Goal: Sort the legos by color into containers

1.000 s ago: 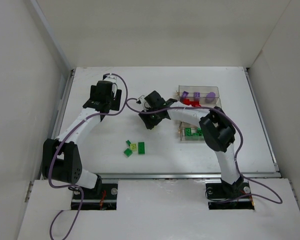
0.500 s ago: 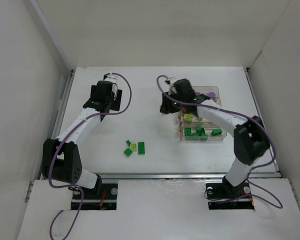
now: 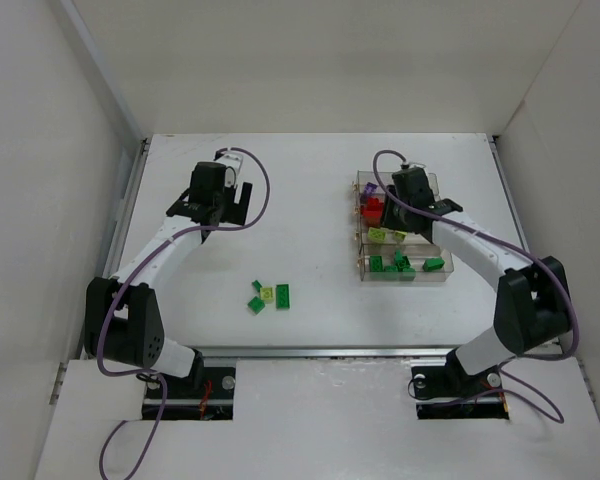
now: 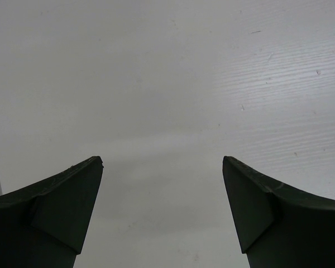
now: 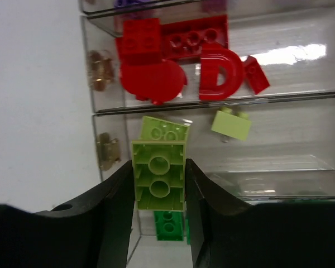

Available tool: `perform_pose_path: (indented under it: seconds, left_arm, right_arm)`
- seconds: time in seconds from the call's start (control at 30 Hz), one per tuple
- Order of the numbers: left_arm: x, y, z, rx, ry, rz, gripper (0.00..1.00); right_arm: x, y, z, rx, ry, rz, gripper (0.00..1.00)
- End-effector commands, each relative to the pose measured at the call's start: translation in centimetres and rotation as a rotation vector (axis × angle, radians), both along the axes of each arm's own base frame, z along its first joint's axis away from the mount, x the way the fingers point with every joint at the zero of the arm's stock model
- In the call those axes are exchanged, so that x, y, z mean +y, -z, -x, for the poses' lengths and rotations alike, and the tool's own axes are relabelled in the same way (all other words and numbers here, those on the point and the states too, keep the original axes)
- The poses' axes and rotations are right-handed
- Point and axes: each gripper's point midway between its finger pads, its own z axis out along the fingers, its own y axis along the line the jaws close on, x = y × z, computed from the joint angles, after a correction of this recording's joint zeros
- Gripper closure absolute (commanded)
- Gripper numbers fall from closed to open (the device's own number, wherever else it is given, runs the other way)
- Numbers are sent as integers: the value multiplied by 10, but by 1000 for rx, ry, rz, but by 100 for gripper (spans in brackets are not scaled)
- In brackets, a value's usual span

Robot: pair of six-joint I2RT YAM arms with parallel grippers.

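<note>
My right gripper (image 3: pixel 393 207) hangs over the containers (image 3: pixel 442 276). In the right wrist view it (image 5: pixel 158 167) is shut on a yellow-green lego (image 5: pixel 158 177), held underside up above the third bin. That bin holds two yellow-green legos (image 5: pixel 165 128). Red legos (image 5: pixel 173 56) fill the bin beyond it, purple ones (image 3: pixel 366 187) the farthest bin, and dark green ones (image 3: pixel 400 264) the nearest. Several loose legos (image 3: pixel 268 295) lie on the table (image 3: pixel 310 170) at centre-left. My left gripper (image 3: pixel 216 203) is open and empty (image 4: pixel 163 162) over bare table.
White walls (image 3: pixel 50 200) close in the table on the left, back and right. The bins' brass latches (image 5: pixel 107 151) sit on their left end. Purple cables (image 3: pixel 260 185) loop off both wrists.
My right gripper has swung from the table's middle to the right, over the bins, with the yellow-green lego in it. The left gripper has shifted slightly.
</note>
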Motion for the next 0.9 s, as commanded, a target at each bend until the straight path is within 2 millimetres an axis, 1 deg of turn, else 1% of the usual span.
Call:
perform_pose_path:
  seconds: [0.0, 0.03, 0.07, 0.1, 0.13, 0.17, 0.2, 0.23, 0.3, 0.37, 0.4, 0.43, 0.47, 0.5, 0.53, 0.57, 0.6, 0.63, 0.67, 0.7, 0.73, 0.77, 0.8, 0.83, 0.87]
  left_arm:
    - [-7, -15, 4, -34, 40, 10, 13]
    - [-7, -15, 4, -34, 40, 10, 13]
    - [-7, -15, 4, -34, 40, 10, 13]
    - [-6, -15, 4, -35, 33, 4, 13]
    - [-6, -15, 4, -35, 33, 4, 13]
    - [-6, -15, 4, -35, 33, 4, 13]
    - [-6, -15, 4, -35, 33, 4, 13]
    - [-5, -18, 4, -45, 38, -1, 13]
    - [-5, -18, 4, -45, 38, -1, 13]
    - [-4, -19, 4, -46, 31, -6, 13]
    - [-1, -15, 6, -39, 22, -16, 13]
    - [-1, -15, 6, -39, 22, -16, 13]
    - [4, -16, 5, -43, 1, -33, 13]
    - [7, -16, 5, -45, -4, -50, 13]
    - [10, -20, 5, -56, -18, -59, 12]
    - [19, -22, 5, -63, -53, -98, 12]
    - [24, -26, 6, -76, -75, -112, 11]
    - [29, -27, 6, -79, -91, -136, 11]
    - [38, -32, 7, -92, -124, -150, 9]
    - [48, -30, 9, -87, -160, -175, 9]
    - [54, -39, 11, -110, -182, -175, 7]
    - [66, -34, 15, -98, -210, -179, 6]
    - [74, -32, 20, -88, -226, -183, 6]
    - [80, -35, 21, -98, -254, -169, 6]
    - [92, -32, 28, -94, -290, -153, 6]
  right_arm:
    - [-16, 3, -7, -7, 72, 43, 77]
    - [-17, 3, -7, -7, 66, 50, 71]
    - [-17, 7, -7, 3, 65, 54, 49]
    - [-17, 7, -7, 2, 57, 62, 37]
    - [-16, 2, -9, -9, 57, 58, 26]
    - [-16, 3, -10, -1, 57, 61, 15]
    - [-19, 5, -8, 9, 54, 81, 0]
    - [-19, -4, -10, -14, 42, 85, 0]
    - [-12, -16, -7, -43, 16, 112, 0]
    - [0, -36, -4, -100, -35, 138, 0]
    - [19, -42, 5, -121, -97, 149, 0]
    - [32, -56, 8, -174, -160, 161, 0]
    - [49, -65, 12, -207, -227, 158, 0]
    - [83, -67, 28, -219, -355, 137, 0]
    - [100, -74, 34, -236, -428, 126, 0]
    - [115, -69, 42, -221, -488, 124, 0]
    - [136, -64, 56, -199, -546, 111, 0]
    - [149, -64, 61, -184, -568, 93, 0]
    - [159, -43, 69, -112, -577, 102, 0]
    - [168, -35, 77, -86, -592, 102, 0]
    - [183, -27, 91, -66, -627, 97, 0]
    - [194, -24, 97, -50, -647, 80, 0]
    - [204, -14, 104, -24, -655, 62, 0]
    - [214, -13, 111, -10, -671, 39, 0]
    - [224, -11, 119, -1, -683, 27, 0]
